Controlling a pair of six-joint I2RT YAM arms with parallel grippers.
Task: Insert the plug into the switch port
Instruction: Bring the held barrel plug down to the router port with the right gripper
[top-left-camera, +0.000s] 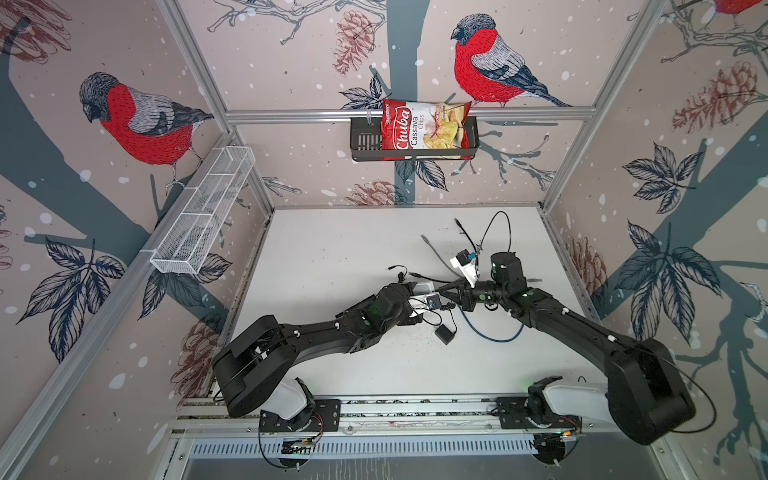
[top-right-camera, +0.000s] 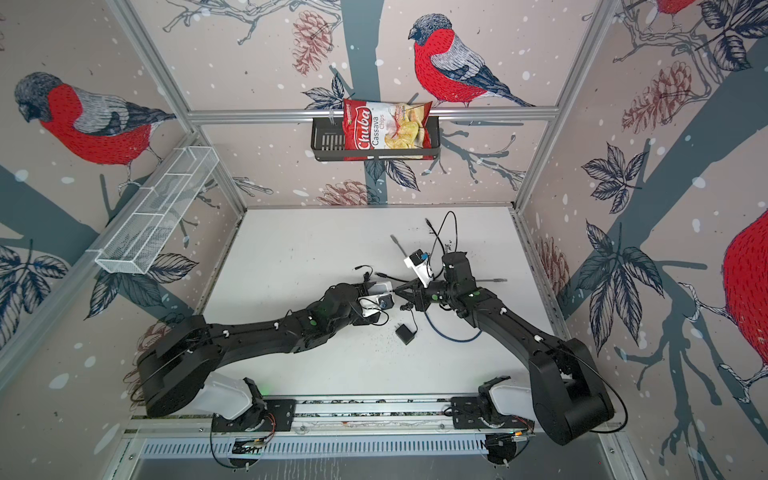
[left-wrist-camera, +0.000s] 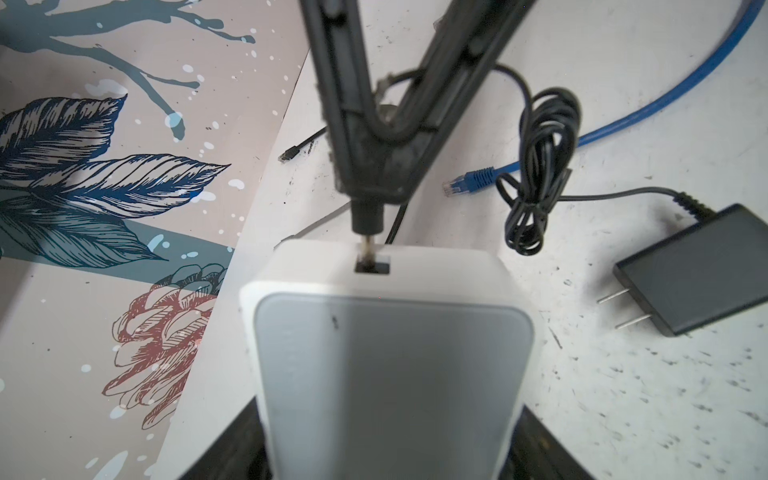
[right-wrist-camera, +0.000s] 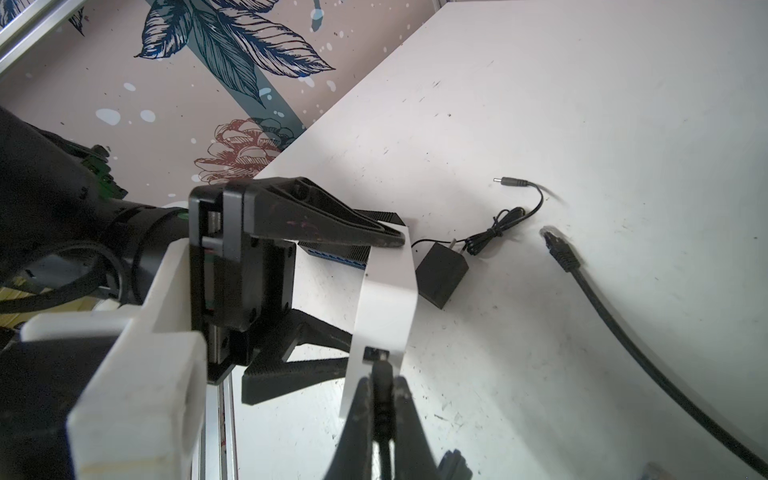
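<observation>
In the left wrist view the white switch (left-wrist-camera: 386, 353) fills the middle, and my left gripper (left-wrist-camera: 386, 453) is shut on its two sides. Its small dark port (left-wrist-camera: 372, 266) faces the black barrel plug (left-wrist-camera: 368, 216). The plug's metal tip sits in one end of the port opening, with the black body outside. My right gripper (right-wrist-camera: 382, 401) is shut on the plug (right-wrist-camera: 382, 380), just short of the port (right-wrist-camera: 376, 354). In both top views the two grippers meet mid-table, left gripper (top-left-camera: 422, 291) and right gripper (top-left-camera: 448, 291), around the switch (top-right-camera: 380, 287).
A black power adapter (left-wrist-camera: 698, 270) with its bundled cord (left-wrist-camera: 540, 166) lies near a blue network cable (left-wrist-camera: 473, 178). A second black adapter (right-wrist-camera: 440, 274), a loose barrel plug (right-wrist-camera: 511, 181) and a black network cable (right-wrist-camera: 561, 249) lie beyond. A chip bag (top-left-camera: 424, 129) hangs on the back wall.
</observation>
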